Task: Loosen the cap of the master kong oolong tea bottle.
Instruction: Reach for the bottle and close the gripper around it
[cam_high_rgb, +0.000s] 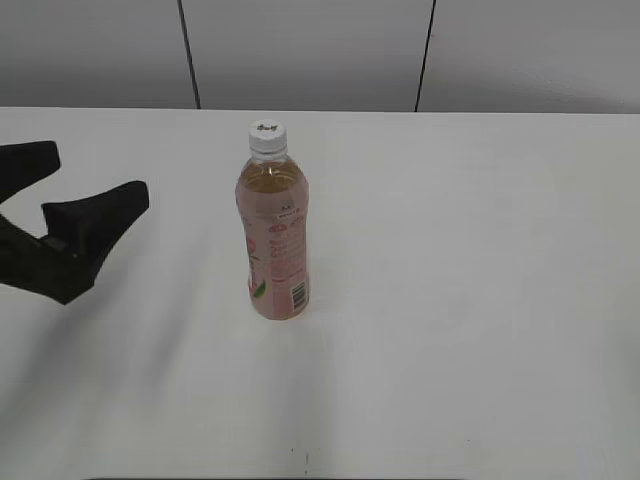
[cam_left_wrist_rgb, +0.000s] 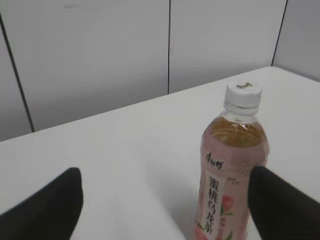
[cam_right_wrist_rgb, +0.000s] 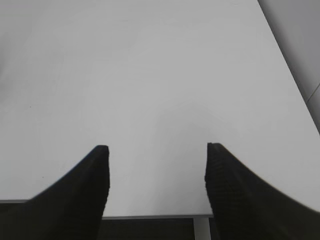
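Note:
The master kong oolong tea bottle stands upright on the white table, amber tea inside, pale pink label. Its white cap sits on top with a small dark mark. In the left wrist view the bottle is right of centre, just ahead of the right finger, with the cap above. My left gripper is open and empty, to the left of the bottle and apart from it. My right gripper is open and empty over bare table near its edge; it does not show in the exterior view.
The white table runs back to a grey panelled wall. The right wrist view shows the table's edge and a dark gap beyond it.

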